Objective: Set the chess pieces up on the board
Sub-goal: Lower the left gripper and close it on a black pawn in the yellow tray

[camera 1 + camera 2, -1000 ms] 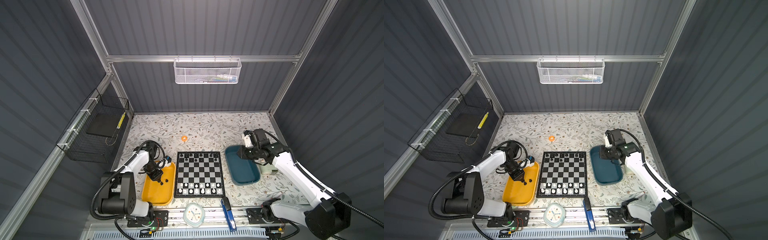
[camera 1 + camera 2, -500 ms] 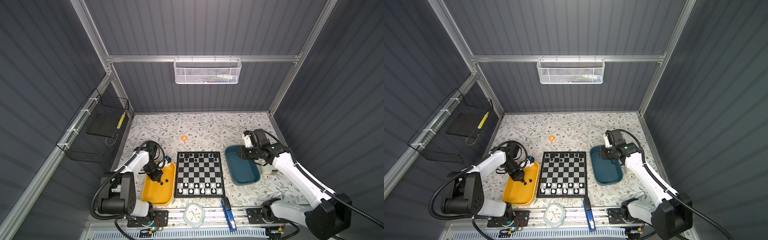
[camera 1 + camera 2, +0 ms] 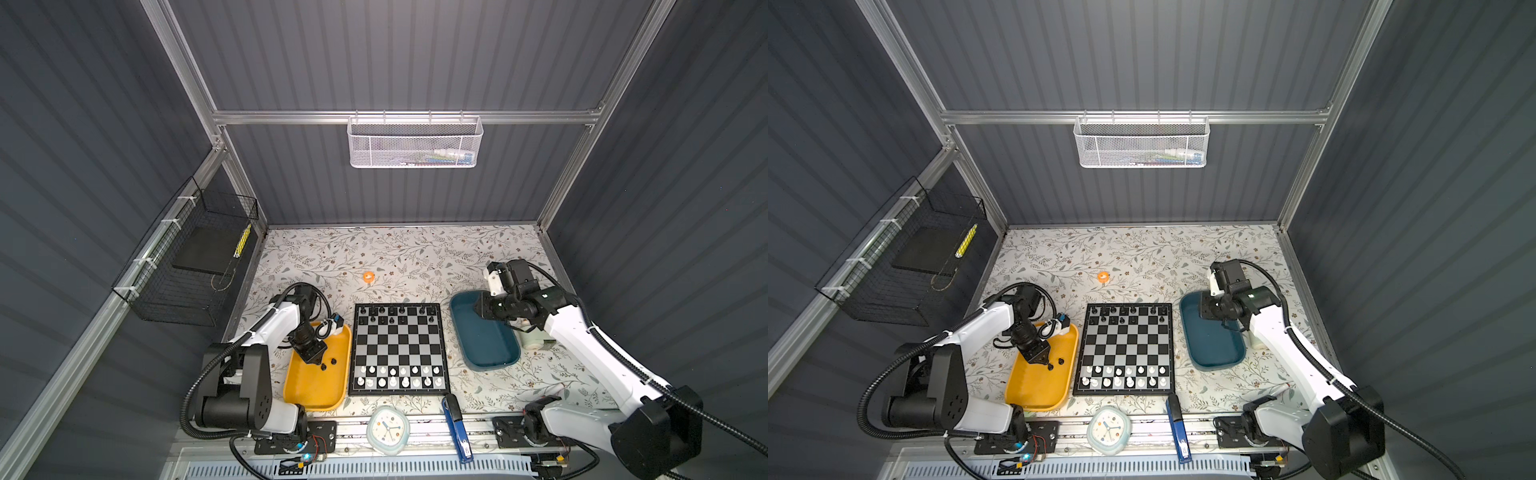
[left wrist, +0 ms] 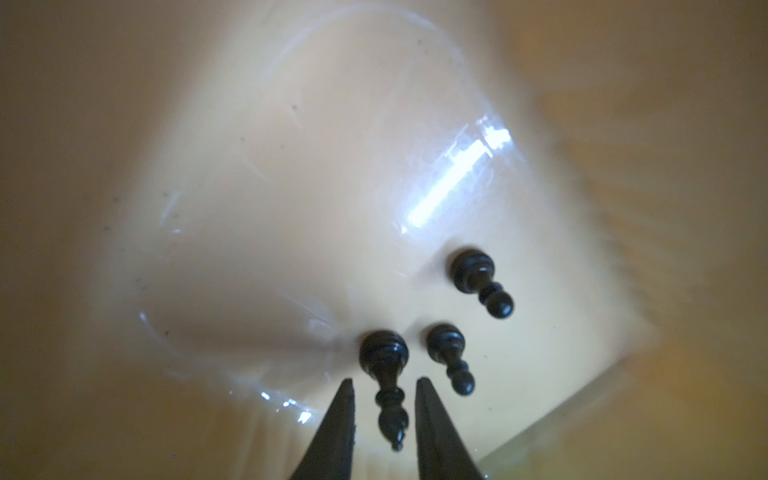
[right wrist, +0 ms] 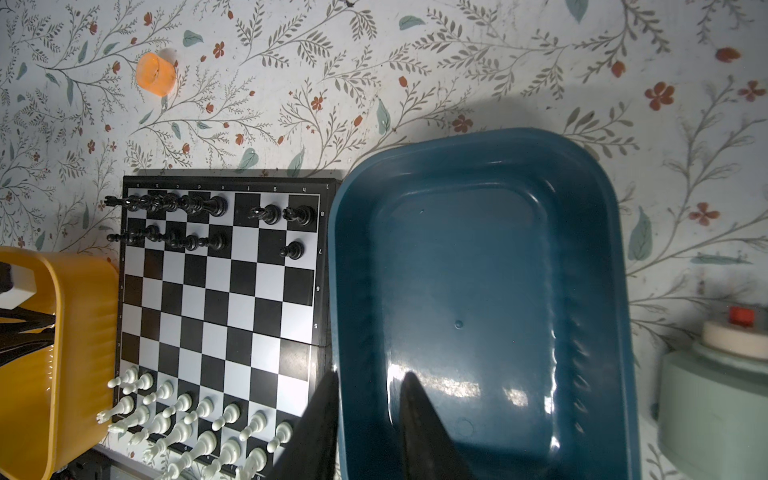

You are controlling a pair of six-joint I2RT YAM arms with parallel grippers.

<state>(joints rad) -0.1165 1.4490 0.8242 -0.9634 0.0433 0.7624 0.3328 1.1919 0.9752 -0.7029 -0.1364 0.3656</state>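
The board (image 3: 399, 349) lies between a yellow tray (image 3: 316, 390) and a teal tray (image 3: 486, 345). Black chess pieces (image 3: 390, 311) fill most of its far two rows, white ones (image 3: 399, 376) the near two. My left gripper (image 3: 316, 360) reaches down into the yellow tray. In the left wrist view it (image 4: 384, 380) is open, its fingers either side of a black bishop (image 4: 384, 357) with a small gap on each side. Two black pawns (image 4: 446, 345) lie beside it. My right gripper (image 3: 478, 311) hovers open and empty over the teal tray's (image 5: 478, 291) board-side rim.
A small orange object (image 3: 368, 276) sits on the flowered table behind the board. A clock (image 3: 387, 428) and a blue stapler (image 3: 457, 428) lie at the front edge. A pale green container (image 3: 532, 336) stands right of the teal tray. Wire baskets (image 3: 415, 143) hang on the walls.
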